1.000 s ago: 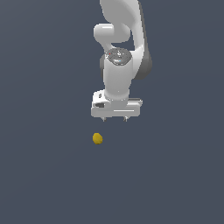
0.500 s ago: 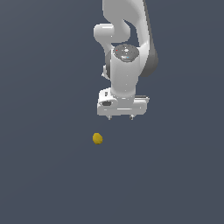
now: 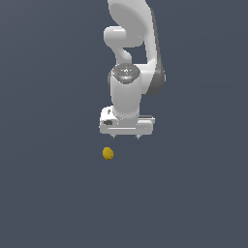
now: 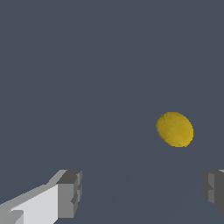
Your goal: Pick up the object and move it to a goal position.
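Exterior view: the ball [image 3: 108, 153] is seen lower left of the wide-spread, empty end effector [image 3: 125, 137], apart from it.

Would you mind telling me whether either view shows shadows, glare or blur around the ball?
Exterior view: sharp, evenly lit, no cast shadow under the ball or gripper, soft shading on the arm. Wrist view: equally crisp, ball mottled and slightly darker at its edge, no glare, flat grey background.
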Tool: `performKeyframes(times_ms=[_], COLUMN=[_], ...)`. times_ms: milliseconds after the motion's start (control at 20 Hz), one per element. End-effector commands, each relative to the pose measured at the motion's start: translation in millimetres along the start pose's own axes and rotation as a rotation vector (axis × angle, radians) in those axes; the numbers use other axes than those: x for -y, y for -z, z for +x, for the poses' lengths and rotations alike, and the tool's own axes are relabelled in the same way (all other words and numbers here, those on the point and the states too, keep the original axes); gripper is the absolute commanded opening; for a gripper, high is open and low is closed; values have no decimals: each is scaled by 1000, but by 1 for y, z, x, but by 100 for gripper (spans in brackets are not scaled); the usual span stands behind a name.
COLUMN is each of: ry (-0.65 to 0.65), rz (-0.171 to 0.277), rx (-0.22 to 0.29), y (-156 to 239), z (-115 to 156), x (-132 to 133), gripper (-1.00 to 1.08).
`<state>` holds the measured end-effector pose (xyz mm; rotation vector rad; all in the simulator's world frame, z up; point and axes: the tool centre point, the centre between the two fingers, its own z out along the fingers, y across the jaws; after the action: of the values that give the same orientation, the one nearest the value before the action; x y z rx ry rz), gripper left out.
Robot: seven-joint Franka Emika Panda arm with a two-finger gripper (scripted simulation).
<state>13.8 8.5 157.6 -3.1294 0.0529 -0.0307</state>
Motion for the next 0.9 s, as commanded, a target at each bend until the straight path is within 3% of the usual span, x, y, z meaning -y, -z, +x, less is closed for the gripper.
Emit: performKeyframes(times_ms=[0,450,850], ry=[-35,-153,-179], rz=[-1,-10,-13], rx=[4,16,19], y=[-14,-66,-78], z=[5,17,17], x=[-16,-74,-87], gripper=[100,100,100])
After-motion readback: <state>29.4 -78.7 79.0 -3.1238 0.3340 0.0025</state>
